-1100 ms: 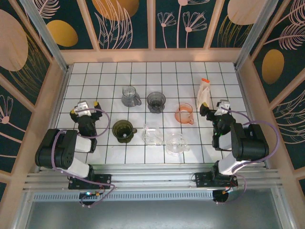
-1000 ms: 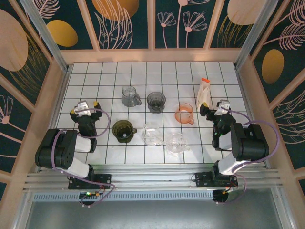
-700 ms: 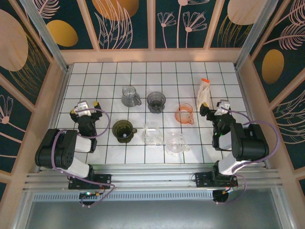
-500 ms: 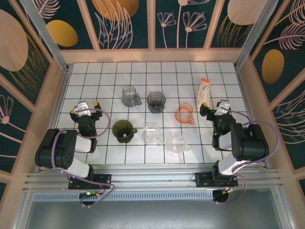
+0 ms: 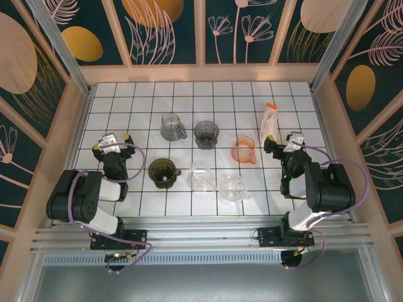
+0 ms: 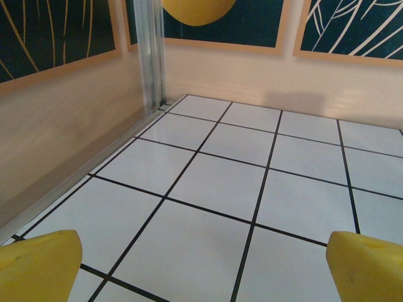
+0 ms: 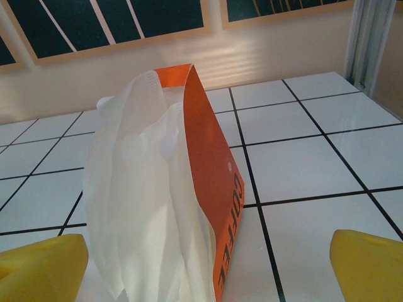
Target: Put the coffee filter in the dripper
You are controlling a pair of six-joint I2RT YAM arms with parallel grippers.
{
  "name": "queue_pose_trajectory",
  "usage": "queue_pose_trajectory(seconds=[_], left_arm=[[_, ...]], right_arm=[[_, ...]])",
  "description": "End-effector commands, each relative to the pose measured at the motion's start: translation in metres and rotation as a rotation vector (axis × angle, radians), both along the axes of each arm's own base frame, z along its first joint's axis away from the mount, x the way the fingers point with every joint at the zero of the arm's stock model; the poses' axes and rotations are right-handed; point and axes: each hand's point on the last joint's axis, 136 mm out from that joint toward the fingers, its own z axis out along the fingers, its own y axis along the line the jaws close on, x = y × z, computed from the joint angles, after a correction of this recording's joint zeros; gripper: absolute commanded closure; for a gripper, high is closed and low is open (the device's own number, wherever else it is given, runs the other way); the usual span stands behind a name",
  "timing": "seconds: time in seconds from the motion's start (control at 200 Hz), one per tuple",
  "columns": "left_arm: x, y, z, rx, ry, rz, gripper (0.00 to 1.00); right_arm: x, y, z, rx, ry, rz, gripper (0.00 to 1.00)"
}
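Note:
A pack of white coffee filters in an orange sleeve stands upright at the right back of the tiled table. My right gripper is open just in front of it. In the right wrist view the pack rises close ahead, between my yellow fingertips, with the gripper not closed on it. Several drippers stand mid-table: an orange one nearest the pack, an olive one, a dark grey one and clear ones. My left gripper is open over bare tiles at the left.
Wooden walls and metal posts enclose the table on three sides. A clear dripper stands at the back left of the group, and two more clear ones stand near the front.

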Motion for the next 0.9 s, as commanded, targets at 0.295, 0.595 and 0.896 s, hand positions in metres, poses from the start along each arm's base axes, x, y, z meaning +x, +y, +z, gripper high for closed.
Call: queue_pose_trajectory(seconds=[0.295,0.595,0.896], left_arm=[[0.004,0.001,0.012,-0.011,-0.046,-0.002,0.01],[0.004,0.001,0.012,-0.011,-0.046,-0.003,0.01],[0.005,-0.002,0.017,-0.002,-0.044,-0.016,0.01]], right_arm=[[0.005,-0.001,0.01,-0.01,-0.032,-0.003,0.01],[0.004,-0.001,0.011,0.007,-0.038,0.022,0.01],[0.02,-0.017,0.057,0.052,-0.003,-0.1,0.01]])
